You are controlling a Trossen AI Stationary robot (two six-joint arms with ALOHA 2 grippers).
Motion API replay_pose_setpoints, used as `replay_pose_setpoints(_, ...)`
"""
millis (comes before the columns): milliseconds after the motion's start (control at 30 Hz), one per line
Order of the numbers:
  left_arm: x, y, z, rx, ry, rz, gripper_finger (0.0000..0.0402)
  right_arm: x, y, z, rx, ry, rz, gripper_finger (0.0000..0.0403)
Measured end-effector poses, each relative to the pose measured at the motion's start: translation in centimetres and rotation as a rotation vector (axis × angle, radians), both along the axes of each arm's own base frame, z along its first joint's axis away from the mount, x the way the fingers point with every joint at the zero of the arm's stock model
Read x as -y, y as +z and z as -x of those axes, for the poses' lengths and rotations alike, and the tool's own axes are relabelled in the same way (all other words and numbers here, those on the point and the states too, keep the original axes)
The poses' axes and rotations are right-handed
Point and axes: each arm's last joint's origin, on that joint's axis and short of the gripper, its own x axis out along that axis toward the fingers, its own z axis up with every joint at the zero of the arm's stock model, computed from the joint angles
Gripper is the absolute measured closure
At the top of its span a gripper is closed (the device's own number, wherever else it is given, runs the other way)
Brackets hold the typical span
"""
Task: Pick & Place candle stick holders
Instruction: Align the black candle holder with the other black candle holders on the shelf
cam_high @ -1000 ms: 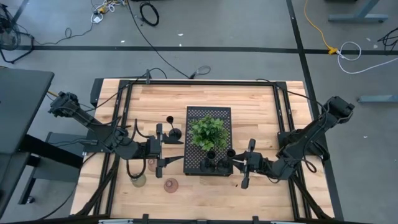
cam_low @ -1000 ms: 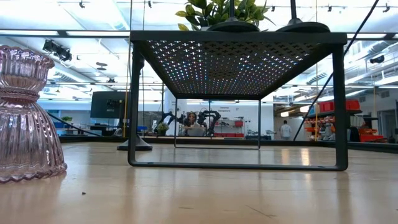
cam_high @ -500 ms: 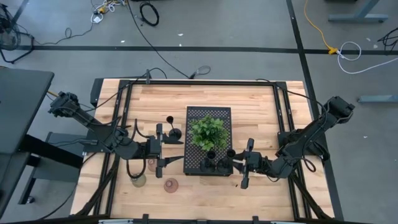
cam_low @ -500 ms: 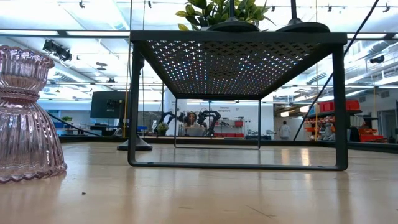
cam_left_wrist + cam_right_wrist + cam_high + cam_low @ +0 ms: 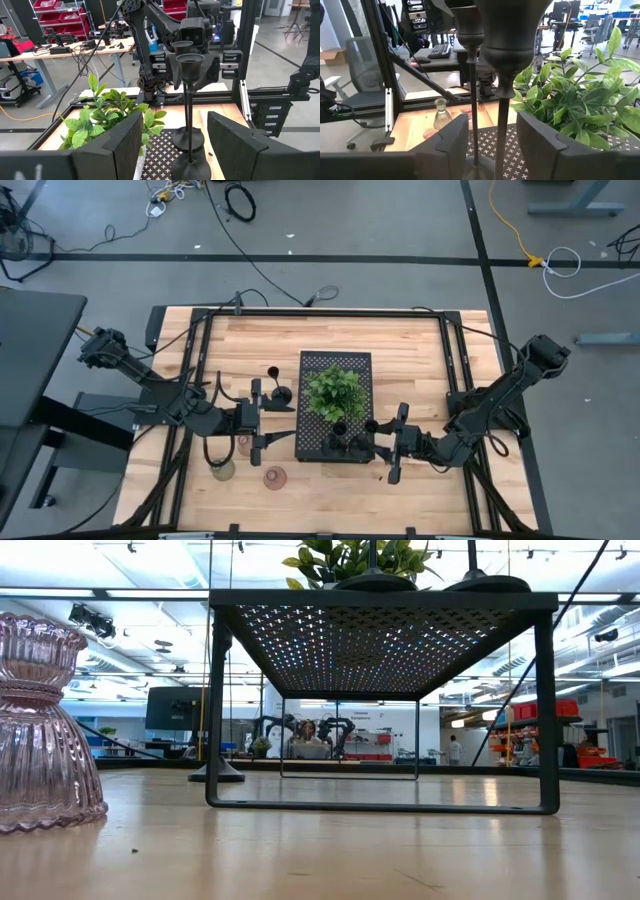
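Observation:
Two black candle stick holders with thin stems stand upright on their round bases at the near end of the black perforated tray (image 5: 335, 370). My right gripper (image 5: 377, 443) is open at the tray's right side. Its fingers (image 5: 445, 147) stand on either side of the nearer holder's stem (image 5: 502, 125) without touching it. The other holder (image 5: 471, 100) stands just behind. My left gripper (image 5: 283, 421) is open at the tray's left side, looking across at both holders (image 5: 189, 100). A ribbed pink holder (image 5: 45, 730) stands on the table.
A green leafy plant (image 5: 335, 390) fills the tray's middle. On the table left of the tray stand a black holder (image 5: 273, 370), two pink-brown ones (image 5: 274, 476) and an olive one (image 5: 221, 470). The tray stands on legs (image 5: 545, 720).
My right gripper has opened and let go of the black holder's stem. The holder stays upright on the tray.

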Motion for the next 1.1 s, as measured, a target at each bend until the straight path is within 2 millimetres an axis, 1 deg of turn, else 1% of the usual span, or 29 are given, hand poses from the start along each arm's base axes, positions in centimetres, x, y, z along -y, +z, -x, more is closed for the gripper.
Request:
replay_pose_setpoints(200,0.0,-0.2,0.0,-0.021,0.000,-0.013,0.0177,0.0,0.0,0.0,-0.001,-0.001,0.007,0.0209)
replay_pose_setpoints(400,-0.2,-1.0,0.2,-0.095,0.032,-0.054,0.0177,0.0,0.0,0.0,-0.006,0.001,0.031,0.0202)
replay_pose_setpoints(567,-0.6,-1.9,0.5,-0.163,0.120,-0.064,0.0177,-0.1,0.6,1.1,-0.014,0.018,0.049,0.0202)
replay_pose_setpoints(800,-1.0,-2.6,1.7,-0.231,0.239,-0.072,0.0177,-0.7,1.0,2.8,-0.019,-0.032,0.061,0.0202)
replay_pose_setpoints(933,-2.0,-3.2,3.0,-0.273,0.361,-0.059,0.0177,-1.2,1.0,3.5,-0.017,-0.072,0.072,0.0202)
replay_pose_setpoints(1033,-2.9,-3.6,4.2,-0.294,0.439,-0.010,0.0177,-1.5,1.0,3.9,-0.013,-0.095,0.078,0.0202)
replay_pose_setpoints(1100,-3.3,-4.4,5.0,-0.288,0.470,0.006,0.0177,-1.6,1.0,4.2,-0.009,-0.123,0.080,0.0202)
